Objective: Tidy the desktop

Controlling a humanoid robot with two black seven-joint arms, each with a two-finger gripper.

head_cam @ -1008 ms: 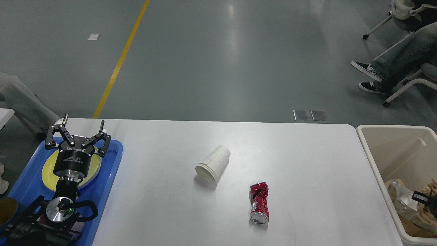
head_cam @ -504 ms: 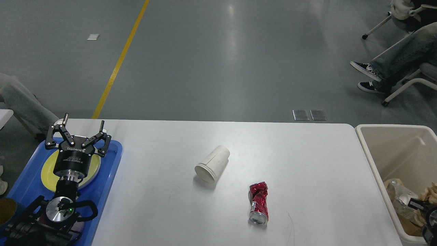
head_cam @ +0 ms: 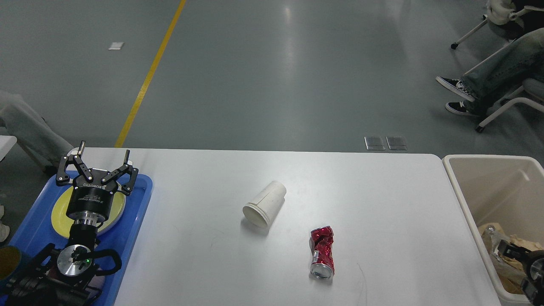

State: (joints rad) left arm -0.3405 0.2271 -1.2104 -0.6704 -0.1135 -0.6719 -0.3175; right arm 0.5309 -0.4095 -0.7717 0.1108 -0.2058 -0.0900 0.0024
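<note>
The white desktop (head_cam: 382, 199) holds a white paper cup (head_cam: 264, 203) lying on its side near the middle. A crushed red can (head_cam: 322, 252) lies a little nearer and to the right of it. My left gripper (head_cam: 104, 149) stands open and empty at the far left, pointing away from me, above a yellow plate (head_cam: 59, 214) in a blue tray (head_cam: 138, 204). My right gripper (head_cam: 512, 251) shows only as dark parts low inside the beige bin (head_cam: 488, 160) at the right edge. Its fingers cannot be told apart.
The bin holds crumpled paper and clear plastic waste (head_cam: 493, 238). A seated person's legs and shoes (head_cam: 461, 91) and chair legs are on the floor beyond the table's far right. Another person's leg (head_cam: 25, 127) stands off the far left corner.
My right gripper has shifted slightly left inside the bin, and more of its arm shows at the bottom right corner. The left arm, cup and can have not moved.
</note>
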